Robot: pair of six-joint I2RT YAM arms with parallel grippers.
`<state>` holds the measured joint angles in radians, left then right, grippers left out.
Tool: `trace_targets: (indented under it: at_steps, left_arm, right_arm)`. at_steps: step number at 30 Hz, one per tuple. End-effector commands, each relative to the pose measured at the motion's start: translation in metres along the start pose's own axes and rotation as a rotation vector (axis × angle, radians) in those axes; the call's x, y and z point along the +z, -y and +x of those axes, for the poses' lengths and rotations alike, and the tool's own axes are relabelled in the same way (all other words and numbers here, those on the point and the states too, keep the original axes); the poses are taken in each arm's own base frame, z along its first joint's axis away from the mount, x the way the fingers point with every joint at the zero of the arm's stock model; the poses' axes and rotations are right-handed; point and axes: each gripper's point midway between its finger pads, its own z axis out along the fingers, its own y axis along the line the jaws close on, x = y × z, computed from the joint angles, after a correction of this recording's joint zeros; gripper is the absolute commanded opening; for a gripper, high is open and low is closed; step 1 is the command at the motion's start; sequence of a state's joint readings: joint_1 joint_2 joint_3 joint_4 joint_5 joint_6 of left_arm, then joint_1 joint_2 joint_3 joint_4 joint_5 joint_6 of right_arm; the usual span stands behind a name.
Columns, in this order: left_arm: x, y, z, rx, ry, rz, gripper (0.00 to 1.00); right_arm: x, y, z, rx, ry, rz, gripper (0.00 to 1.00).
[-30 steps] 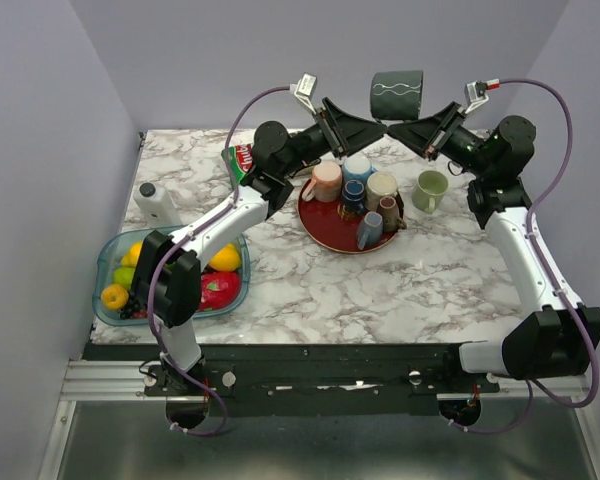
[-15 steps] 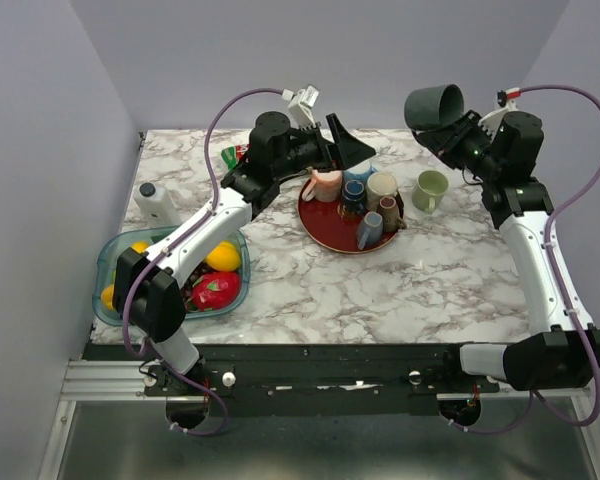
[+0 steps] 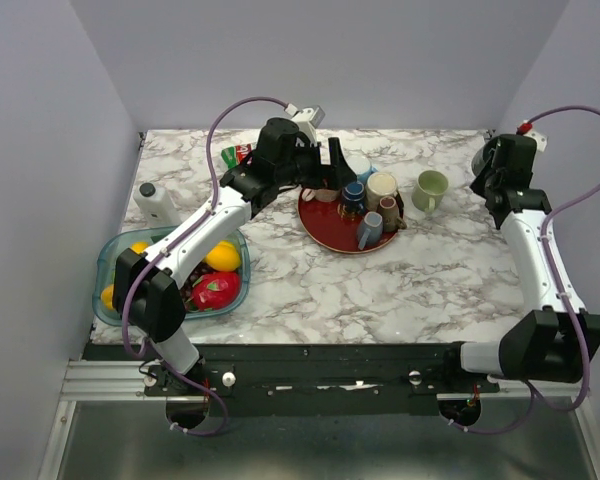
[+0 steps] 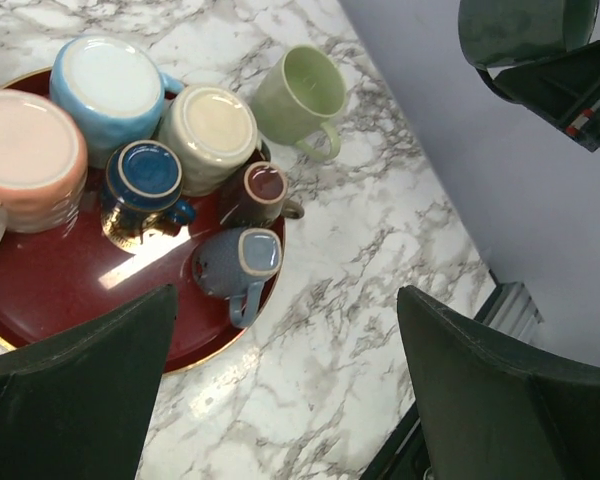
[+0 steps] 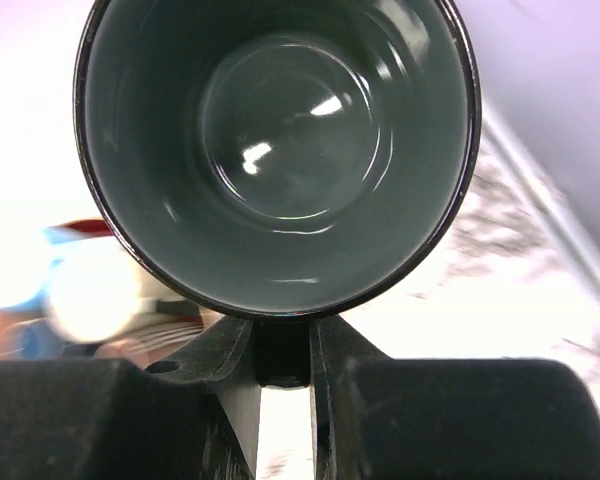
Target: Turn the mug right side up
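The dark green mug [image 5: 275,150] is held by its handle in my right gripper [image 5: 283,350], which is shut on it; its open mouth faces the wrist camera. It also shows in the left wrist view [image 4: 525,30], raised at the table's far right. In the top view my right gripper [image 3: 495,178] is at the far right edge and the wrist mostly hides the mug. My left gripper [image 4: 288,295] is open and empty above the red tray [image 4: 50,310]; in the top view it [image 3: 335,165] hovers over the tray's back.
The red tray [image 3: 330,235] carries several mugs, most upside down. A light green mug [image 3: 430,188] stands upright to the tray's right. A fruit basket [image 3: 110,262], a white bottle [image 3: 158,203] and a green packet [image 3: 236,155] are at the left.
Both grippers held the green mug high at the back centre. The left gripper let go and dropped toward the tray. The right arm swung the mug right and lower, turning it.
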<state>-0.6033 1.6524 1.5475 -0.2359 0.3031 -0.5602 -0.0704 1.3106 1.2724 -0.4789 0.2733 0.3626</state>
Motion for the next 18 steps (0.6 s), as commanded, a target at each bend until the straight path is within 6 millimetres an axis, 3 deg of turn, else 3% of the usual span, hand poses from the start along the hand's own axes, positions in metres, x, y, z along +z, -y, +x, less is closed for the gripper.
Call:
trace_targets:
  at_steps: [1, 8, 18]
  left_arm:
    - [-0.011, -0.008, -0.001, 0.072, -0.007, -0.053, 0.99]
    - [-0.01, -0.018, 0.009, 0.115, -0.03, -0.077, 0.99]
    - [-0.006, -0.031, 0.026, 0.143, -0.079, -0.092, 0.99]
  right_arm:
    - [0.03, 0.035, 0.004, -0.039, 0.044, 0.124, 0.01]
    - [0.069, 0.041, 0.044, -0.064, -0.075, 0.139, 0.01]
    - [0.12, 0.04, 0.081, -0.126, -0.198, 0.078, 0.01]
